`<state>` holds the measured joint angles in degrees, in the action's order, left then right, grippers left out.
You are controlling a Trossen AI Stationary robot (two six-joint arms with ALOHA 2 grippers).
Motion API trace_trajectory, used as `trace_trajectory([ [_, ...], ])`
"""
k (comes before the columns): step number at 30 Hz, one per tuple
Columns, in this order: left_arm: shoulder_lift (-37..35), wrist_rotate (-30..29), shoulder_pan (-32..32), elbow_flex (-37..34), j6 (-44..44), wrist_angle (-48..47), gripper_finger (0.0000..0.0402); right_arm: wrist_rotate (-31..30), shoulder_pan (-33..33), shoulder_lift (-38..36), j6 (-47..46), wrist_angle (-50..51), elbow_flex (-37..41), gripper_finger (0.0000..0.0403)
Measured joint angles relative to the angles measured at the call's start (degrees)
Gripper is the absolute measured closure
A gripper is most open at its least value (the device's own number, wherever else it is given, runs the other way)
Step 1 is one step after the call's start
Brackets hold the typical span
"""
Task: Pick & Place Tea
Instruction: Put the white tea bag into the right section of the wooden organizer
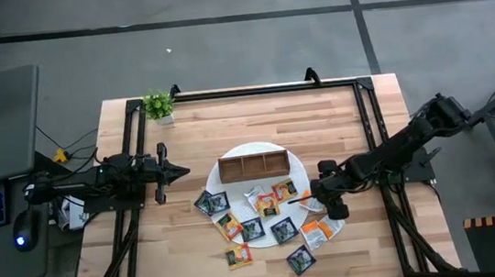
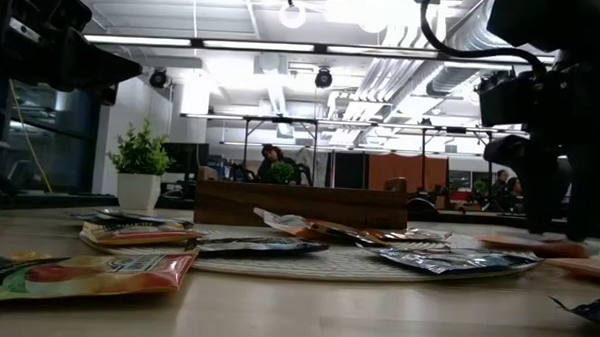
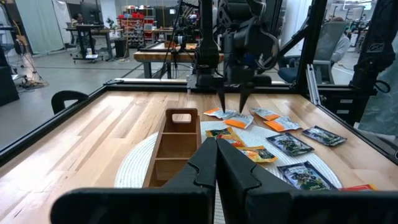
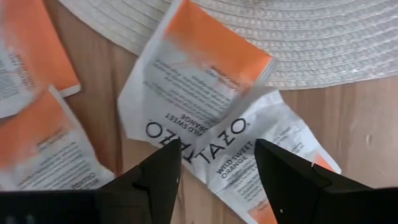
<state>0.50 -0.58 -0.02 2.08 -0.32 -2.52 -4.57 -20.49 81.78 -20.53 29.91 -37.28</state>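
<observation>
Several flat tea sachets (image 1: 254, 223), dark green, orange-yellow and white with orange, lie scattered on a round white placemat (image 1: 258, 148) and on the wood beside it. My right gripper (image 1: 313, 196) hangs open, fingers pointing down, close over two overlapping white-and-orange sachets (image 4: 205, 74) at the mat's right edge. In the left wrist view its tips (image 3: 231, 109) stand just above them. My left gripper (image 1: 185, 171) is shut and waits level, left of the mat, holding nothing. It points at the brown three-compartment wooden box (image 1: 253, 165).
The wooden box (image 3: 174, 146) stands on the far part of the mat. A small potted plant (image 1: 158, 104) sits at the table's far left corner. Black frame rails run along the table's sides. Bare wood lies along the near edge and the left side.
</observation>
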Motion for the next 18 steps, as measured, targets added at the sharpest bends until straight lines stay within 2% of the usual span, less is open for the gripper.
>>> trace_trajectory([
  [9, -0.01, -0.01, -0.01, 0.00, 0.00, -0.02, 0.0401, -0.40, -0.02, 0.04, 1.31, 0.20, 0.00, 0.0265],
  [18, 0.00, 0.00, -0.01, -0.01, 0.00, -0.01, 0.0401, -1.06, -0.02, 0.04, 1.61, 0.20, 0.00, 0.0295],
])
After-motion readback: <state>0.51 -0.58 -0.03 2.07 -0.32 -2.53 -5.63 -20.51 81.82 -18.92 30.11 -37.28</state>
